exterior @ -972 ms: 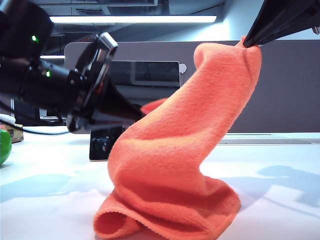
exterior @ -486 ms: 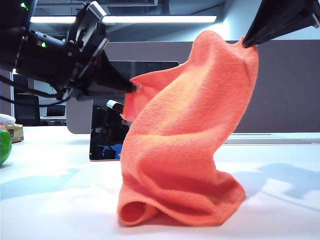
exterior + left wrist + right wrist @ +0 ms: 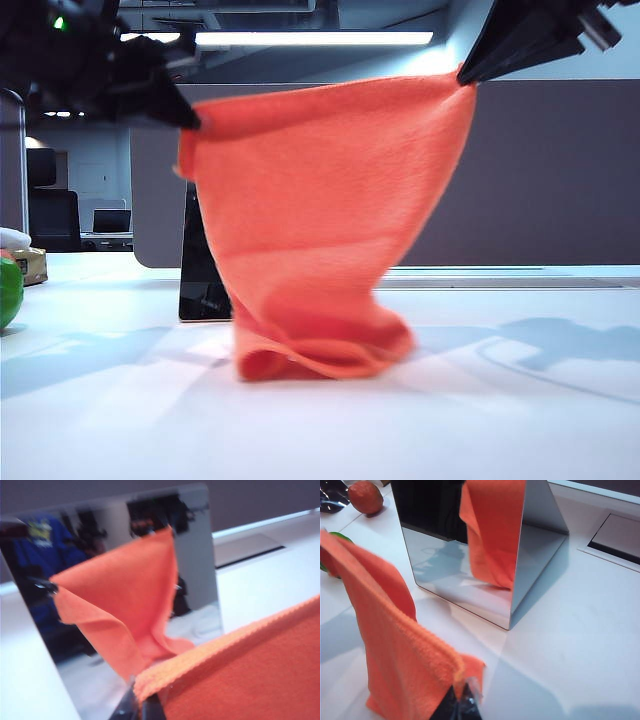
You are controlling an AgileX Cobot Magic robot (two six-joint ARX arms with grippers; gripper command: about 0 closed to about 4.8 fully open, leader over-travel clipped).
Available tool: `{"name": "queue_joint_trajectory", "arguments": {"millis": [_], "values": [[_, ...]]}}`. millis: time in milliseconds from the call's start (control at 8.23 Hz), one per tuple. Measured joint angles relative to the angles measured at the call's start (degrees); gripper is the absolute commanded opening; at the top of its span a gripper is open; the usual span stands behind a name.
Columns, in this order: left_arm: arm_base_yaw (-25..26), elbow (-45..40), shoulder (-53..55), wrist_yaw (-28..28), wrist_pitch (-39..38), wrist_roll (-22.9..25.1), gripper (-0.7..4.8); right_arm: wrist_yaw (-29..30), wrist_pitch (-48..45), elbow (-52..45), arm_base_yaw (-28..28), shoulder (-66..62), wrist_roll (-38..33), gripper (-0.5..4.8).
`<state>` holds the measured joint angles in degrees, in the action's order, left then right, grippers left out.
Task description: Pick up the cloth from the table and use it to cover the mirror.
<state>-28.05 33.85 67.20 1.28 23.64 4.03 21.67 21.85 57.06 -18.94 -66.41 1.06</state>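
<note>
Two grippers, left and right, each pinch top corner of orange cloth, stretched before mirror; bottom edge rests on table.

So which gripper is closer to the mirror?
Left. The left gripper holds the cloth corner almost above the mirror; the right gripper holds the other corner, farther off.

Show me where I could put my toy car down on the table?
Bare table lies right of the cloth, and along the front edge. The middle is crowded: the left claw and right claw hold the cloth up before the mirror. The far left has a green ball.
</note>
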Motion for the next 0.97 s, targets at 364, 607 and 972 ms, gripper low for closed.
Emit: {"name": "queue_joint_trajectory", "arguments": {"millis": [364, 607, 972], "values": [[9.55, 9.46, -0.11, 3.93, -6.86, 4.98, -0.06, 2.84, -14.08, 0.0, -2.29, -6.36, -2.8, -0.06], [10.19, 9.46, -0.09, 4.55, -6.93, 5.81, -0.06, 2.25, -18.58, 0.0, -2.16, -8.02, -3.89, -0.06], [10.34, 9.46, -0.09, 9.18, -0.04, 8.02, -0.06, 0.61, -28.94, 0.02, -3.43, -7.89, -4.09, -0.06]]}}
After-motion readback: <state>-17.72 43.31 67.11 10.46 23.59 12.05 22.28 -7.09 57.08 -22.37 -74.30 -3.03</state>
